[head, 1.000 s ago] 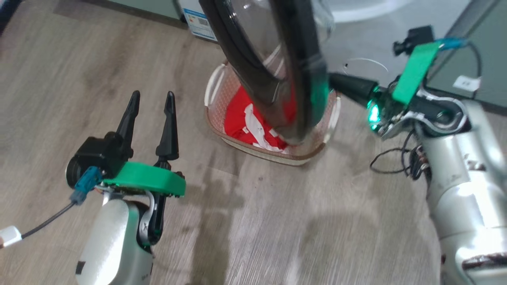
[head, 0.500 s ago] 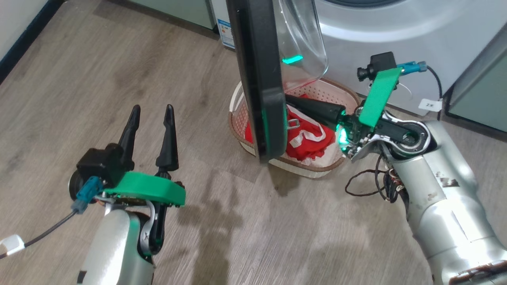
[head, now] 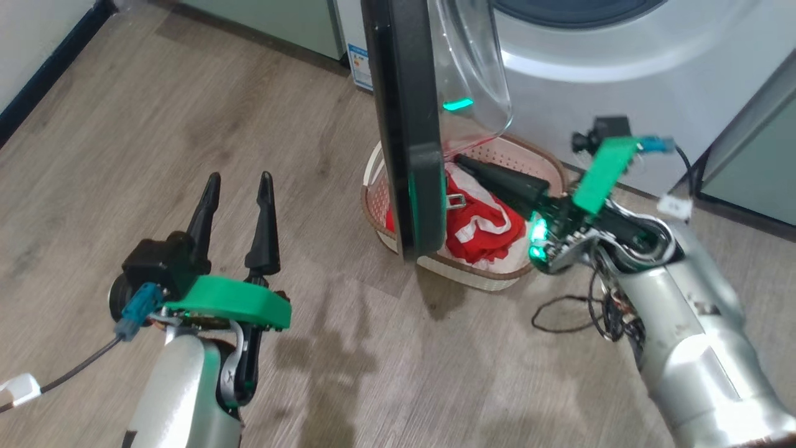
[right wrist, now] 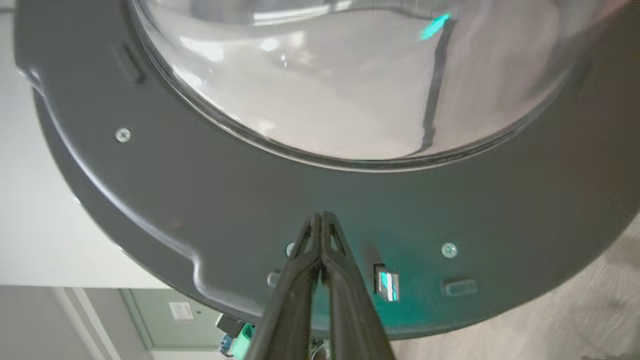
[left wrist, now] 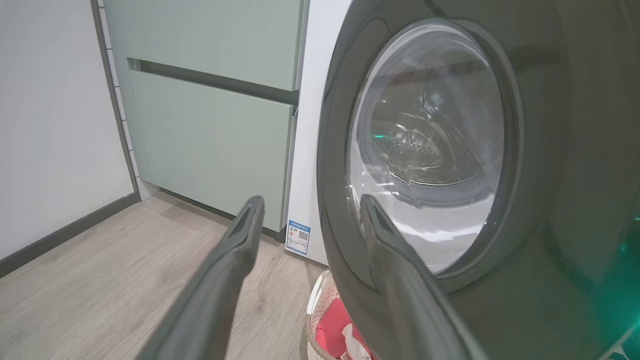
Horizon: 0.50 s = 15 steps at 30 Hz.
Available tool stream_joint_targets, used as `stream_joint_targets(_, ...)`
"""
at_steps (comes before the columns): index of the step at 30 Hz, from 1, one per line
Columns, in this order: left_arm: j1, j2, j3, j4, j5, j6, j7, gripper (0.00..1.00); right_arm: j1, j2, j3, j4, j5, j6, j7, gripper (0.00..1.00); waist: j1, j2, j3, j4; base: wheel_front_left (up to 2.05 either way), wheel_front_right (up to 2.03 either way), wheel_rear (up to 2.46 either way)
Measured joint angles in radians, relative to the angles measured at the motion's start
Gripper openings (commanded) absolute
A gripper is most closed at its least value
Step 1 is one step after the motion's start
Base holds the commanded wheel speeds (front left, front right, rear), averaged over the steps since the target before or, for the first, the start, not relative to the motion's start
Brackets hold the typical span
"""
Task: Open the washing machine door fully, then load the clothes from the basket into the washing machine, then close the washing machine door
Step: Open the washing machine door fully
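One change counts: my right fingers, shut on nothing, now have come off the inner face of the washing machine door, just above the basket beneath it; left fingers gape empty, well left of the door. Opening continues, I judge; loading waits

The floor is laid in grey-brown wood-look planks, with soft shadows across its near part. The basket stands directly on it, close in front of the washing machine, whose white front meets the planks at the far side. A pale green cabinet stands on the floor to the left of the machine, and another stands to its right. A dark skirting board edges the floor along the wall at the left.
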Motion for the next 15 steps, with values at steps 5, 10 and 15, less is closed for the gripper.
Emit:
stream_joint_targets(5, 0.003, 0.000, 0.006, 0.001, 0.011, 0.001, 0.000, 1.00, 0.094, -0.001, -0.088, -0.057, 0.120, 0.000, -0.014, 0.96, 0.0000, 0.0000, -0.011, -0.024, 0.00, 0.00, 0.00)
stream_joint_targets(10, 0.011, 0.001, 0.029, 0.001, 0.020, 0.001, 0.000, 1.00, 0.198, -0.019, -0.139, -0.157, 0.156, 0.000, -0.066, 1.00, 0.0000, 0.0000, -0.016, -0.053, 0.00, 0.00, 0.00)
stream_joint_targets(15, 0.018, 0.001, 0.037, 0.001, 0.026, 0.000, 0.000, 1.00, 0.295, -0.029, -0.165, -0.256, 0.158, 0.000, -0.124, 1.00, 0.0000, 0.0000, -0.023, -0.071, 0.00, 0.00, 0.00)
